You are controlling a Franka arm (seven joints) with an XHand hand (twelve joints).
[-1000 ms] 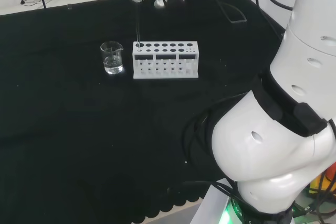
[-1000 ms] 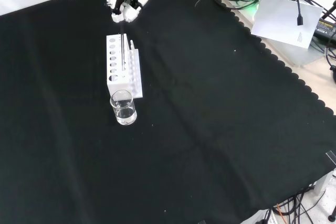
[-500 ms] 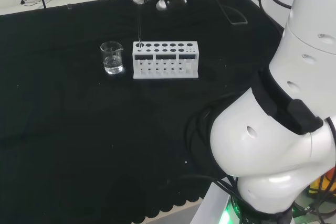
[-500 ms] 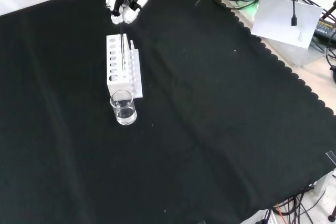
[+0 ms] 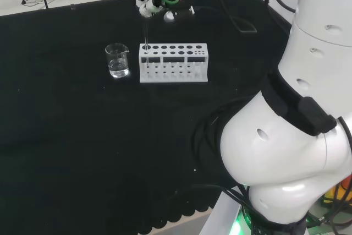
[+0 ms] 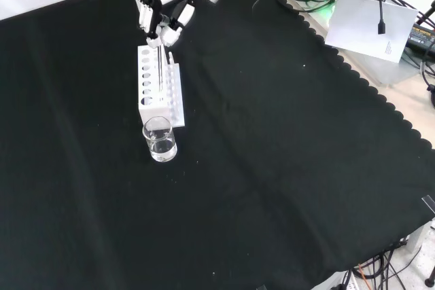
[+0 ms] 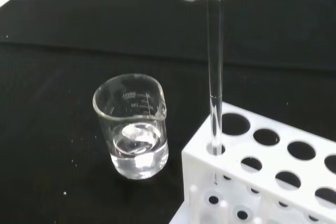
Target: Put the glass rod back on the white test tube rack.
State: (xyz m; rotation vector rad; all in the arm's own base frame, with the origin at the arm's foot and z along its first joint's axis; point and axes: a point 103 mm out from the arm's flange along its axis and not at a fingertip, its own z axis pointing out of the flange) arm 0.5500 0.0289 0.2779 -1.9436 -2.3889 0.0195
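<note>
Black cloth is covering my worktop (image 6: 285,168), cables trailing beyond its far edge. On it are standing the white test tube rack (image 5: 173,63) and a beaker (image 5: 117,60) holding clear liquid. My hand (image 6: 161,13) is pinching the glass rod (image 7: 214,98) upright, its tip entering the rack's end hole nearest the beaker.

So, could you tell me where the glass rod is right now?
The glass rod stands upright in the hand, its lower end in a corner hole of the white rack, at the end beside the beaker.
</note>
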